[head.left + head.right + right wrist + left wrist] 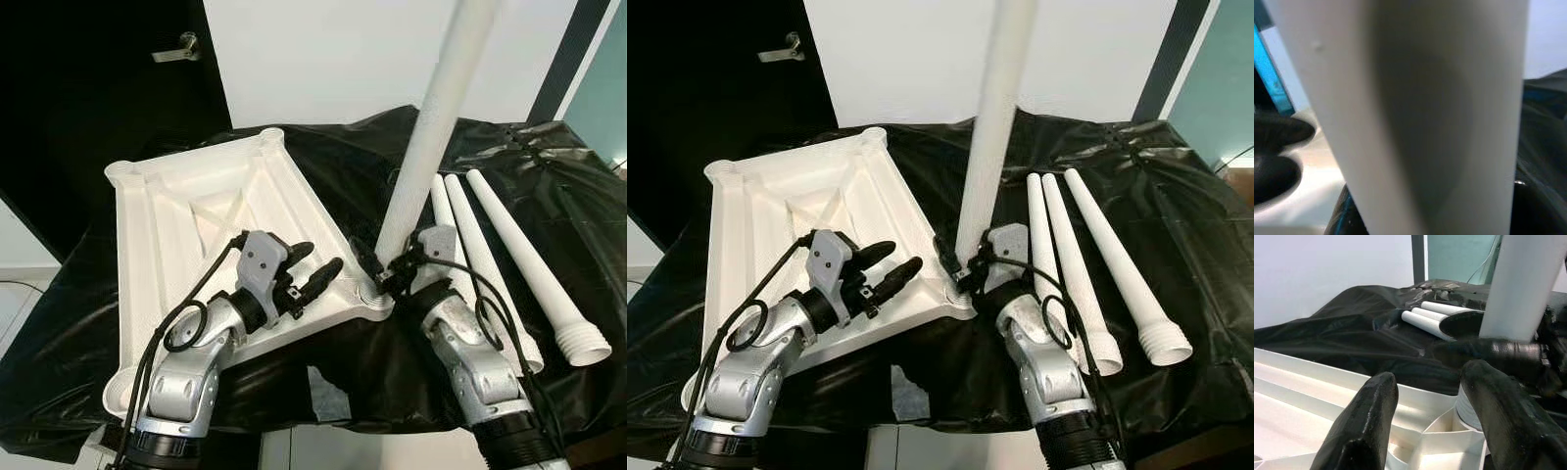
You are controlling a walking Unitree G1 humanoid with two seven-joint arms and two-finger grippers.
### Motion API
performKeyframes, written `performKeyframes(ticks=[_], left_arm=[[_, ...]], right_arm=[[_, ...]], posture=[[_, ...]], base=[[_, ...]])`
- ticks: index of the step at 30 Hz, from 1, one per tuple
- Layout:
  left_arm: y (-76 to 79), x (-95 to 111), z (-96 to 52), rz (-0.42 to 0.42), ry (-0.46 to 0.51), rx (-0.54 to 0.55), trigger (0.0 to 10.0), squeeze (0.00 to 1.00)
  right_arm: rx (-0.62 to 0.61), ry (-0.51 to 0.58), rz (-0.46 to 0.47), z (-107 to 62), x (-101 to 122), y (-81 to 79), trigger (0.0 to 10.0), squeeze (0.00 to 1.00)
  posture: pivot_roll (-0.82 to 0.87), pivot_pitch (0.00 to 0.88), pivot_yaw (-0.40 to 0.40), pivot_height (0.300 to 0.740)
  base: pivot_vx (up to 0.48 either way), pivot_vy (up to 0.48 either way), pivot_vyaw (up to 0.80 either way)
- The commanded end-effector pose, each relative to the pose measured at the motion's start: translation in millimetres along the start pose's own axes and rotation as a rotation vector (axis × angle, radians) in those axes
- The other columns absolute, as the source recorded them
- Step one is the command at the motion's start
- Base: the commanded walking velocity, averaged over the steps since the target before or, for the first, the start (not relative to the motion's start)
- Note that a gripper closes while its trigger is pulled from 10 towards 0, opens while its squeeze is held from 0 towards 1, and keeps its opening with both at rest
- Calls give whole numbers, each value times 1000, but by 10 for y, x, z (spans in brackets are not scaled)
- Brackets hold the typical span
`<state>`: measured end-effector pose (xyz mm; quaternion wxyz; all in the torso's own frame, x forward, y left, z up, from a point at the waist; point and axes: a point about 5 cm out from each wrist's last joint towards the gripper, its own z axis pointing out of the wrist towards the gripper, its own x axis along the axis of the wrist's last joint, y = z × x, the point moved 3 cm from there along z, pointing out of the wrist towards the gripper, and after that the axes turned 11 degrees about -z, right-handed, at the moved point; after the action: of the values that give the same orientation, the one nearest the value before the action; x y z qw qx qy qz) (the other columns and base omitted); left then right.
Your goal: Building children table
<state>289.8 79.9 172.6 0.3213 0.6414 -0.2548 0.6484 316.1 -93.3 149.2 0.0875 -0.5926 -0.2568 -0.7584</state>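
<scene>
Holding the white leg (431,127) low down, my right gripper (390,269) has its 2 black fingers closed around it, right above the corner socket (370,294) of the tabletop (162,230). The leg stands almost straight up, leaning a little, with its bottom end just above that corner.

The tabletop lies upside down on the black sheet (549,196), so I can see its ribs. It looks like hard, smooth plastic. I think it is light, stiff and a bit slippery. The leg is long, so its top could wobble. Low down near the socket feels like the best place to hold it, because it tips less from there.

My left gripper (312,269) hangs over the tabletop's near edge, just beside the same corner. Its 2 fingers (1364,426) are apart, about half open, with nothing between them. From the left wrist view the socket sits just past my fingertips, and the leg rises close behind it.

3 more legs (509,259) lie side by side on the sheet, on the right of the standing leg. The outer 1 shows a screw end (585,345), so I guess each leg twists in.
</scene>
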Motion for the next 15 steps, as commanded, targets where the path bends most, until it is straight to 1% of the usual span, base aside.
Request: performKeyframes(ticks=[1, 2, 7, 12, 15], left_arm=[[32, -4, 9, 1, -7, -47, 10000, 0], [30, -4, 9, 0, -7, -46, 10000, 0], [21, -10, 12, -2, -9, -40, 10000, 0], [24, -11, 13, -2, -11, -44, 10000, 0], [24, -9, 12, -2, -11, -45, 10000, 0]], right_arm=[[19, -121, -5, -102, -300, -84, 10000, 0], [20, -120, -22, -121, -324, -99, 10000, 0], [35, -114, -51, -156, -376, -140, 10000, 0], [36, -92, -76, -138, -398, -90, 10000, 0], [44, -89, -70, -132, -403, -91, 10000, 0]], posture=[[11, 0, 33, 740], [11, 0, 34, 740], [9, 0, 39, 740], [11, 0, 42, 740], [12, 0, 41, 740]], base=[[0, 0, 0], [0, 0, 0], [0, 0, 0], [0, 0, 0], [0, 0, 0]])
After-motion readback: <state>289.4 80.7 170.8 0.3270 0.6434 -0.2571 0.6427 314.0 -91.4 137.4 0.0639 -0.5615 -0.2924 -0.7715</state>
